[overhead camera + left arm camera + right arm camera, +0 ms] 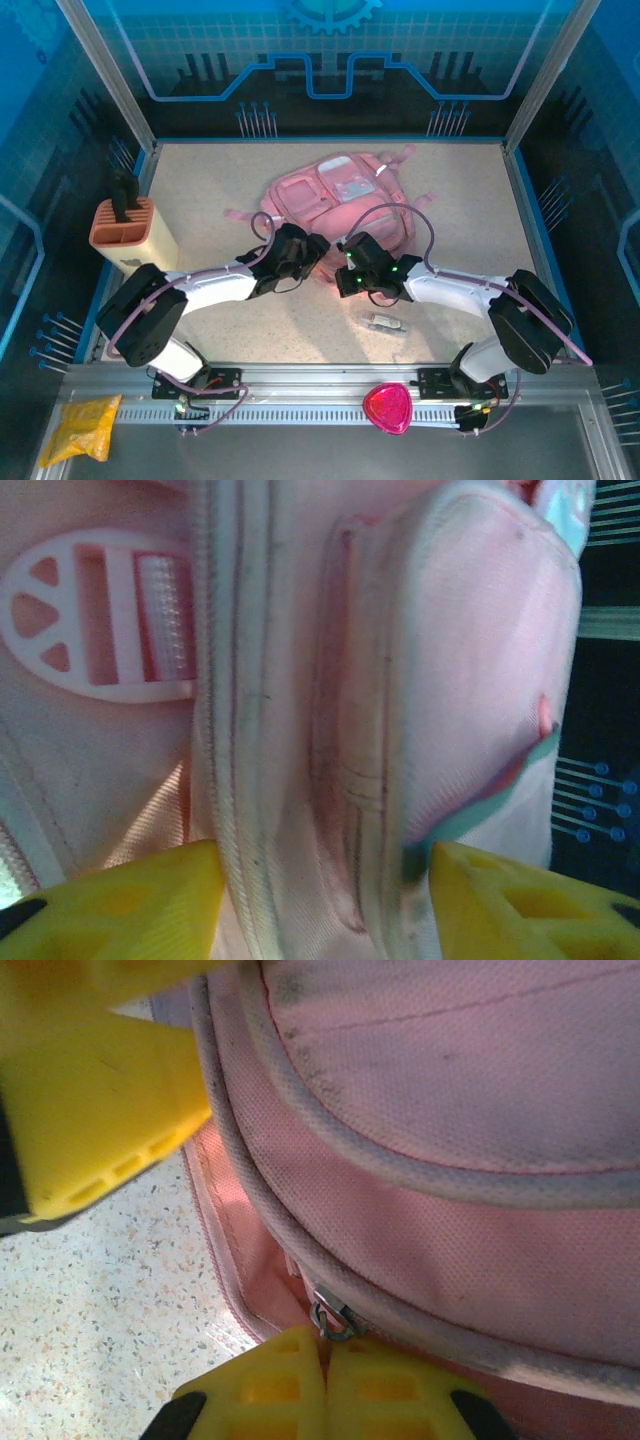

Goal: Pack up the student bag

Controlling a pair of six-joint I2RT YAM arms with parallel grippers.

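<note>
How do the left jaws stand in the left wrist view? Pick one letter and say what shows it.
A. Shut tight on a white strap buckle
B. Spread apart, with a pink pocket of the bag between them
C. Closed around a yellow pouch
B: the left gripper has its yellow jaws set wide apart at the bottom corners, and a padded pink pocket of the student bag runs down between them.

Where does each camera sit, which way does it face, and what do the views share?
Top external: above and behind the bases, looking down; both arms, left end effector and right end effector meeting at the student bag.
Left wrist: close on the bag's pocket; its open yellow fingers.
Right wrist: close on the bag's zipper ring; its shut fingers.
Shared: the bag, in all three.
</note>
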